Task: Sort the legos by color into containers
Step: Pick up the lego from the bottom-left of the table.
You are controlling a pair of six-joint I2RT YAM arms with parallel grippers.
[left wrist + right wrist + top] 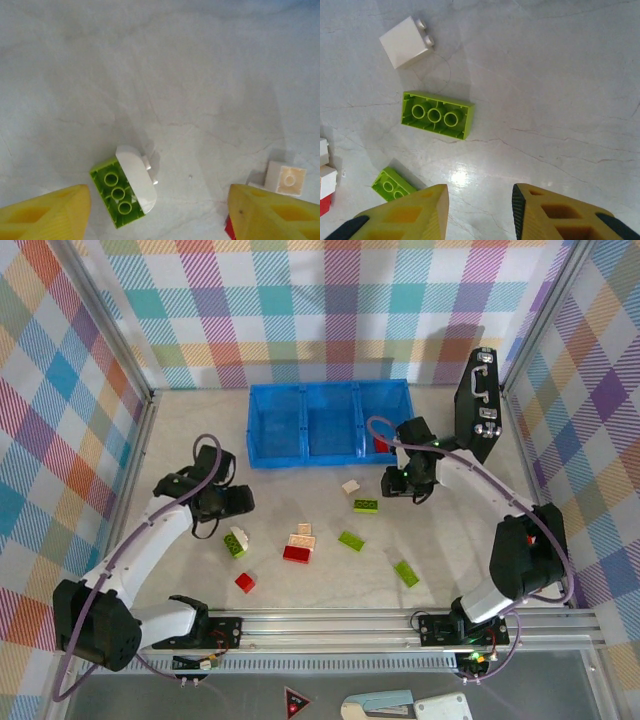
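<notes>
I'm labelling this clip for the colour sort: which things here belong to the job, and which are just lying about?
Job: red, lime and white legos; blue three-compartment tray.
Lying about: black latched case.

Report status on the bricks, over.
Left gripper open, straddling lime-and-white plastic brick. Right gripper slightly open, empty, near lime green brick. One red brick in blue plastic tray; nothing blocking.

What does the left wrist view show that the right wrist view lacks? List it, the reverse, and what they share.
Left wrist: a green brick with a white piece on it, tipped over. Right wrist: a loose white brick, an upturned green brick, a second green brick. Both: the pale table and, seemingly, the same white-and-red cluster.
</notes>
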